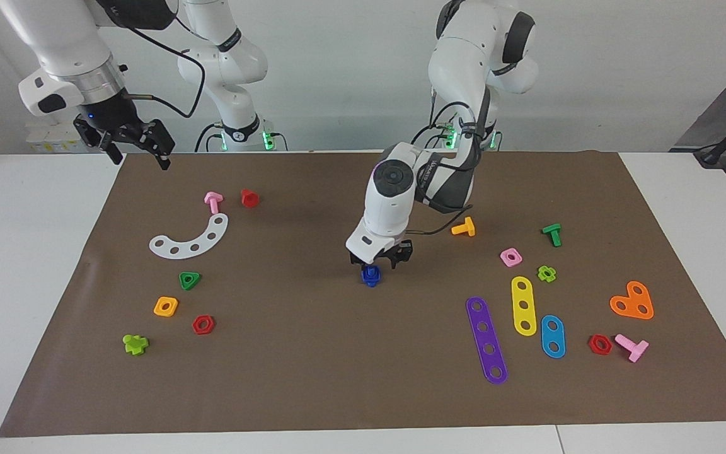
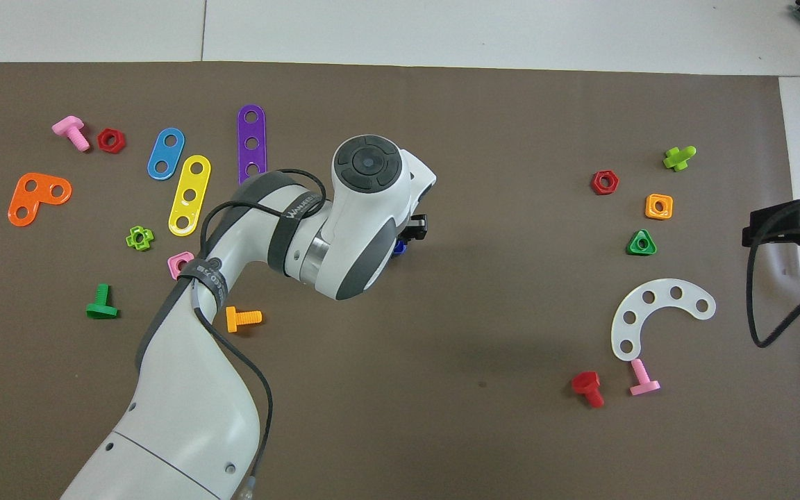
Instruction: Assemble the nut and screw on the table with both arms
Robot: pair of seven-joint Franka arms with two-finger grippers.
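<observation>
A small dark-blue piece (image 1: 370,275) stands on the brown mat (image 1: 312,353) near its middle. It looks like the nut and screw stacked together, but I cannot tell them apart. My left gripper (image 1: 380,261) hangs just over it, open. In the overhead view the left arm hides most of it and only a blue edge (image 2: 398,246) shows by the left gripper (image 2: 415,228). My right gripper (image 1: 136,151) waits in the air, open and empty, over the middle of the mat's edge at the right arm's end, and also shows in the overhead view (image 2: 789,226).
At the right arm's end lie a white curved strip (image 1: 190,239), pink bolt (image 1: 213,202), red bolt (image 1: 249,198), green triangular nut (image 1: 190,280) and orange nut (image 1: 166,306). At the left arm's end lie an orange bolt (image 1: 464,227), pink nut (image 1: 510,256) and purple strip (image 1: 486,339).
</observation>
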